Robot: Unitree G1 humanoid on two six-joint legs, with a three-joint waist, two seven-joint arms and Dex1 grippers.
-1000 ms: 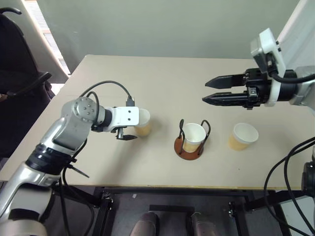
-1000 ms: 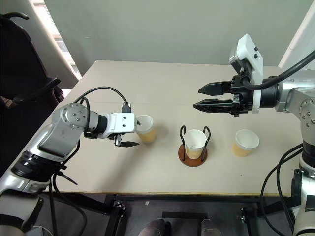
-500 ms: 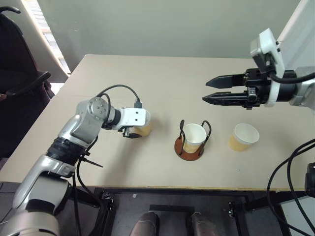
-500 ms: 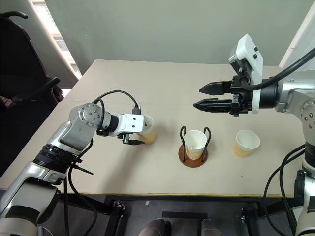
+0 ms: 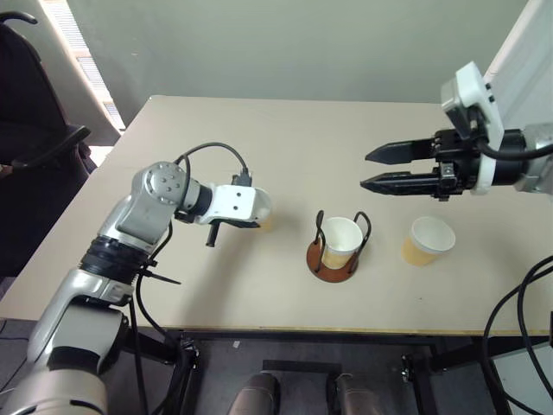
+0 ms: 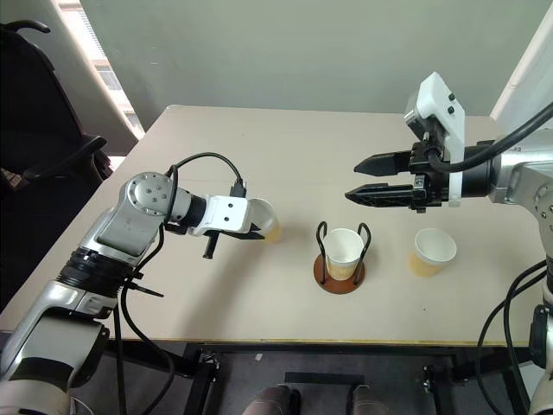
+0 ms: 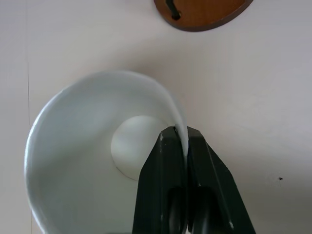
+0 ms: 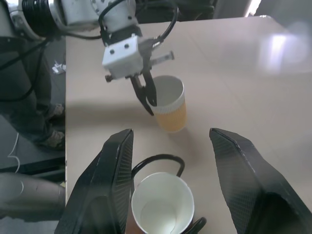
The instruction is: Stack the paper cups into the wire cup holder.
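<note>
One cup [image 6: 344, 251] is sitting in the wire holder [image 6: 340, 272] already, so two to go. The left gripper [image 7: 184, 146] is pinching the rim of the second cup [image 8: 170, 102] beside the holder; the right gripper [image 5: 385, 169] is hanging open above, third cup [image 5: 428, 239] waiting on the table [image 5: 285, 138].

Your head pair looks down over the tabletop [image 5: 285, 147]. Your left wrist camera sits close over its claw's [image 7: 185, 141] pinched cup [image 7: 97, 151]; your right wrist camera shares that cup from farther.
</note>
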